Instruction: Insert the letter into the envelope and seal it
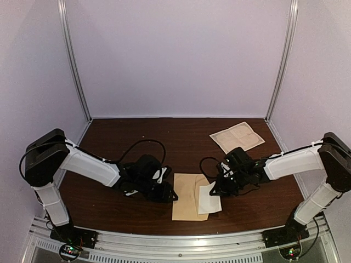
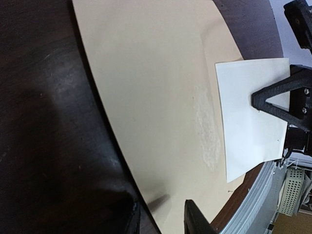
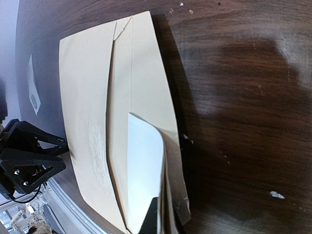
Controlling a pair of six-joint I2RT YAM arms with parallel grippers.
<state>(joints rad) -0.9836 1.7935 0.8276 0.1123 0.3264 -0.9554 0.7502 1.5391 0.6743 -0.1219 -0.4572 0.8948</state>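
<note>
Near-centre on surface point(image 1: 109, 164): tan kraft-paper envelope point(image 1: 185, 197), long axis near-far; white paper letter point(image 1: 208, 201) at its right edge, clenched in right hand point(image 1: 218, 190); left hand point(image 1: 169, 194) released.

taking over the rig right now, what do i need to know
Left gripper: open, fingers either side of the envelope's left edge.
Right gripper: shut on the letter.
The envelope lies flat near the front middle of the table. The white letter overlaps its right side and sticks out past it.
Done: the letter is at the envelope.
Left: slide it fully in, fold the flap, seal.
A tan sheet lies at the back right, clear of both arms.
</note>
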